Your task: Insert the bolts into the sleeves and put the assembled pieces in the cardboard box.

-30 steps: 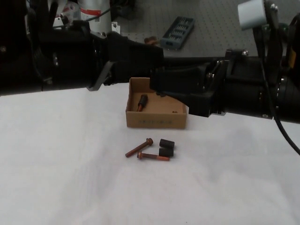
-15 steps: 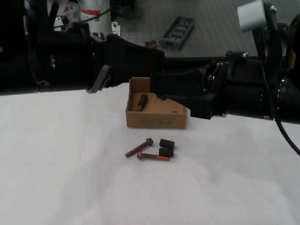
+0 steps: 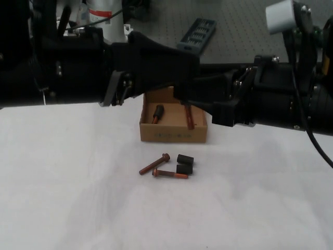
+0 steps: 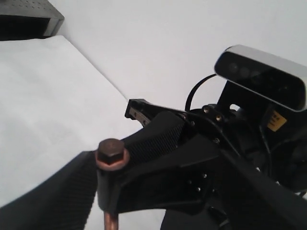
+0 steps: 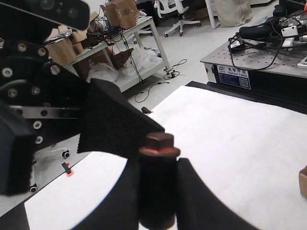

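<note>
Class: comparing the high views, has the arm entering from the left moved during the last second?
Yes. The left arm has pushed rightward: its front end now reaches nearly the cardboard box's right wall.

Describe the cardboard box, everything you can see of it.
The cardboard box is small, brown and open-topped, standing upright on the white cloth. Inside, one assembled piece leans near its left wall; a copper bolt hangs down into its right half from the arms above. The arms hide its rear edge. Two loose bolts and two sleeves lie in front, not touching it.
</note>
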